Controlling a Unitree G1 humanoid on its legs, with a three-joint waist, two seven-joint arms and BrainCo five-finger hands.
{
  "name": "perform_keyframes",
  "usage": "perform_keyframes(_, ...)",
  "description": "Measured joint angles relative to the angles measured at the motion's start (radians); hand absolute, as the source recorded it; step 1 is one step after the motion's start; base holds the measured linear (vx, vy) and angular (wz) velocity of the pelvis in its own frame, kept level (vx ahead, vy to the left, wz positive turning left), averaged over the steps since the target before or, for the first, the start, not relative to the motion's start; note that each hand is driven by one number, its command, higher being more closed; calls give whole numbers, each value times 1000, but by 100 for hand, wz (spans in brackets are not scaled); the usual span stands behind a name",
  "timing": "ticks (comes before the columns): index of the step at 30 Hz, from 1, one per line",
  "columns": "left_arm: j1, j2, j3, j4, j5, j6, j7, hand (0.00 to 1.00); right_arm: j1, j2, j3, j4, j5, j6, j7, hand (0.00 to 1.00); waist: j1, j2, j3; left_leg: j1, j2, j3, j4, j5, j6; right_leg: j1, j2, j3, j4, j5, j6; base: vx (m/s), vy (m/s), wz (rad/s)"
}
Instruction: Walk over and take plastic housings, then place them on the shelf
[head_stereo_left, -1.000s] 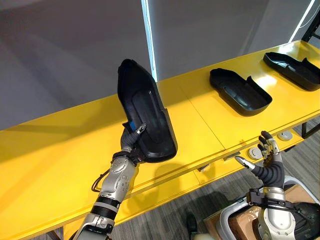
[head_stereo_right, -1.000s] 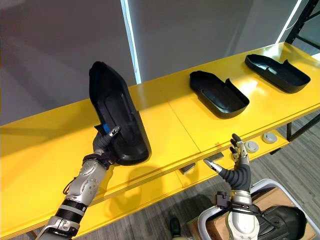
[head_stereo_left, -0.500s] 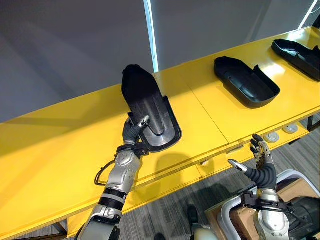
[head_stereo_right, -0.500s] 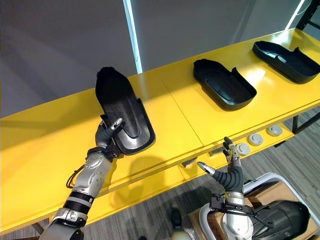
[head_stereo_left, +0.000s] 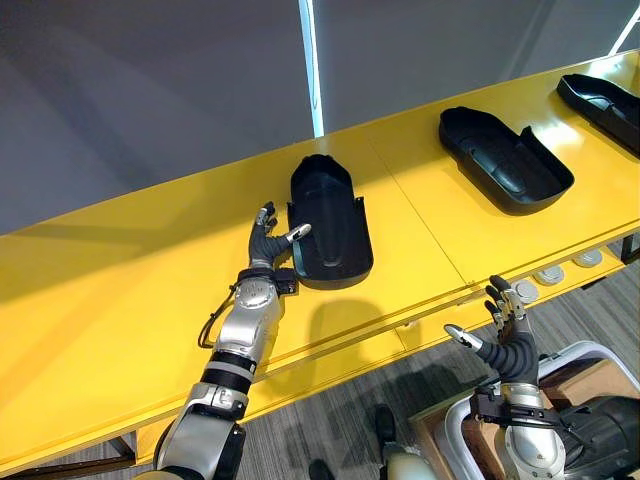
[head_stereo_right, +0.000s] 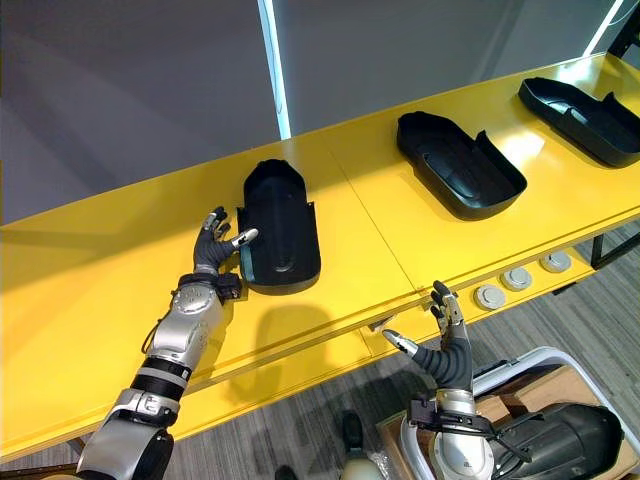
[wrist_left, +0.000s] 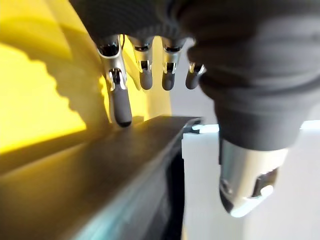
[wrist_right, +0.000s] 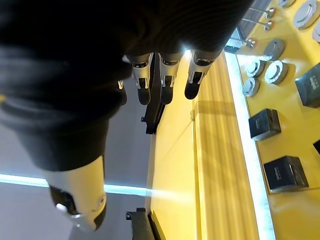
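Three housings: black plastic, lying well apart in a row on the yellow shelf (head_stereo_left: 100, 290).
Nearest housing (head_stereo_left: 330, 225): just beside the left hand.
Middle housing (head_stereo_left: 505, 160), far housing (head_stereo_left: 605, 100): untouched.
Left hand (head_stereo_left: 268, 240): fingers straight and spread, thumb reaching the nearest housing's rim, gripping nothing.
Right hand (head_stereo_left: 503, 330): fingers spread, empty, in front of the shelf's front edge.

Long yellow shelf (head_stereo_left: 100, 290) with three black plastic housings, well apart: left housing (head_stereo_left: 330, 225), middle housing (head_stereo_left: 505, 160), right housing (head_stereo_left: 605, 100).
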Motion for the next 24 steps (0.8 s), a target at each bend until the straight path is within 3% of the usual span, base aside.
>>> perform_keyframes(4, -71, -3, 10, -18, 86, 50, 7, 0, 2, 30, 3, 0, 4, 0, 17, 0, 0, 0, 4, 6, -3, -17, -9, 6, 2, 10, -3, -9, 0, 0, 0, 7, -19, 11)
perform_keyframes(8, -118, -6, 25, -62, 125, 64, 20, 0, 4, 30, 9, 0, 4, 0, 21, 0, 1, -1, 4, 9, -12, -25, -20, 13, 7, 14, -10, -19, 0, 0, 0, -9, -8, 8)
perform_keyframes(14, -118, -14, 22, -231, 107, 60, 22, 0, -6, 46, 9, -5, 2, 0, 28, 0, 10, -2, 5, 19, -16, -43, -22, 17, 12, 31, -16, -37, 0, 0, 0, -20, -16, 8)
perform_keyframes(18, -53, -16, -11, -419, 80, 14, 18, 0, -49, 45, -4, -79, -6, 0, 29, 0, 12, -2, 5, 29, -15, -43, -24, 17, 13, 39, -15, -36, 0, 0, 0, -5, -24, -1)
perform_keyframes(19, -32, -23, -12, -443, 81, 13, 17, 0, -64, 44, -4, -108, -8, 0, 29, 100, 12, -2, 5, 35, -14, -42, -26, 17, 13, 44, -14, -36, 0, 0, 0, -5, -31, -2)
perform_keyframes(24, 182, -46, -10, -671, 119, -4, 23, 0, -155, 26, 40, -202, -15, -37, 33, 100, 28, -2, 5, 33, -12, -42, -29, 17, 13, 45, -14, -35, -1, -1, 1, -16, -23, 0)
